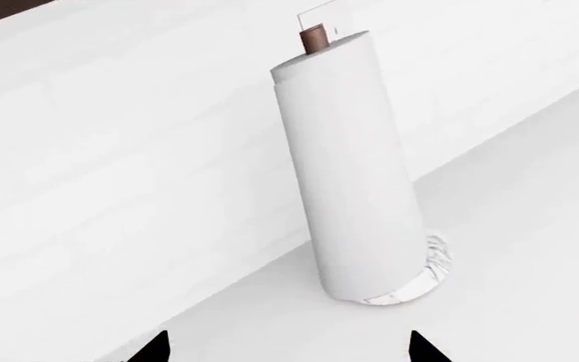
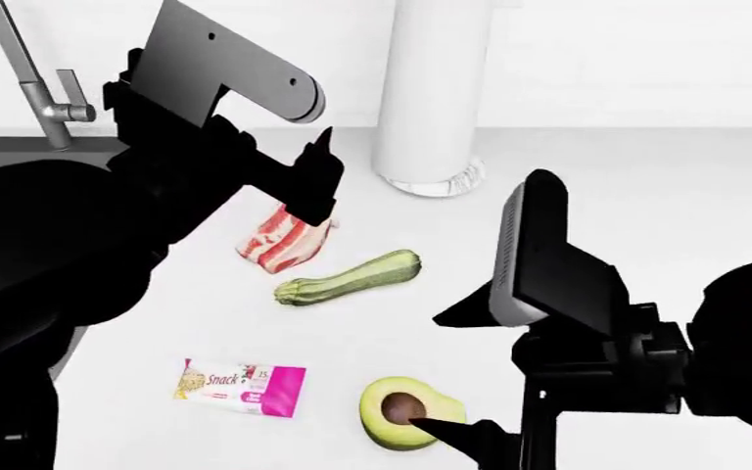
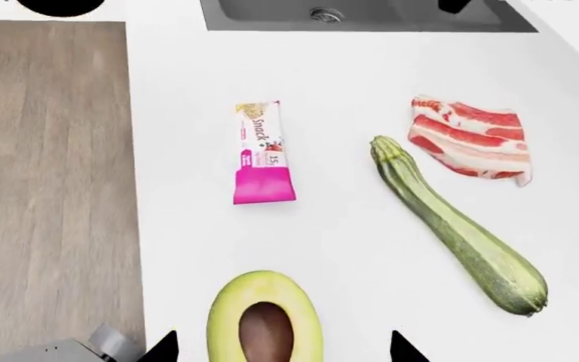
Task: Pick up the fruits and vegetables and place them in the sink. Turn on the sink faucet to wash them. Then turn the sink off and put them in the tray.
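Sink (image 3: 269,23): in the right wrist view we see only its near strip with the drain (image 3: 325,13); the rest is cut off.
Faucet (image 2: 30,73): we lose the spout's top past the head view's edge.
Paper roll (image 2: 431,88): its upper part runs out of the head view.
Avocado (image 3: 264,320): cut by the edge in the right wrist view; in the head view a dark fingertip covers its side.
Bacon (image 2: 285,243): the left gripper (image 2: 313,191) hides one corner.
Left gripper's jaws: we cannot tell their gap; the wrist view shows only two tips.
Snack wrapper (image 2: 239,385): small print too fine to read.
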You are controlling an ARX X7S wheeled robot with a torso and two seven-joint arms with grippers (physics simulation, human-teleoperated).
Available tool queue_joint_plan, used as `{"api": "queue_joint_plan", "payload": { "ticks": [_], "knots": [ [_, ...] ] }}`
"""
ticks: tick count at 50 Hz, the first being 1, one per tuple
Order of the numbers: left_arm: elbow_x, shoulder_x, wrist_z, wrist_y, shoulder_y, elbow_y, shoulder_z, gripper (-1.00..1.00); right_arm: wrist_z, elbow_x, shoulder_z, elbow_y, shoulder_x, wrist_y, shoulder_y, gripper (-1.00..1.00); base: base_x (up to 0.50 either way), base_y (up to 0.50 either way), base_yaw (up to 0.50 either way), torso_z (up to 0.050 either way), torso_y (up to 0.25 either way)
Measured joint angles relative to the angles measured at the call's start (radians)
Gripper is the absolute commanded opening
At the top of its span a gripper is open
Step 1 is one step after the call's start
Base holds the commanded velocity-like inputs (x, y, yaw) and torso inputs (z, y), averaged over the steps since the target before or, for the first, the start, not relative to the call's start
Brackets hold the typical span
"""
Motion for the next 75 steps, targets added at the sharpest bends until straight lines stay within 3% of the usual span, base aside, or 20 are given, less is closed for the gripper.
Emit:
{"api": "queue_joint_plan", "payload": {
  "ticks": [53,54,67,75],
  "knots": [
    [-0.064,-0.030,-0.048,0.037,-0.005,-0.029,0.020,1.00,-0.075,-0.243,-0.375,0.143,-0.062,-0.101,-0.026,1.00,0.00,0.00,0.00,0.000,0.000],
    [-0.065,-0.031,-0.049,0.037,-0.005,-0.029,0.021,1.00,-0.075,-0.246,-0.379,0.145,-0.064,-0.102,-0.026,-1.00,0.00,0.00,0.00,0.000,0.000],
    [-0.073,-0.039,-0.055,0.050,-0.002,-0.034,0.035,1.00,-0.063,-0.246,-0.394,0.171,-0.067,-0.110,-0.018,-1.00,0.00,0.00,0.00,0.000,0.000],
    [-0.066,-0.051,-0.031,0.070,-0.002,-0.036,0.086,1.00,-0.020,-0.209,-0.324,0.158,-0.036,-0.086,-0.003,-1.00,0.00,0.00,0.00,0.000,0.000]
  ]
}}
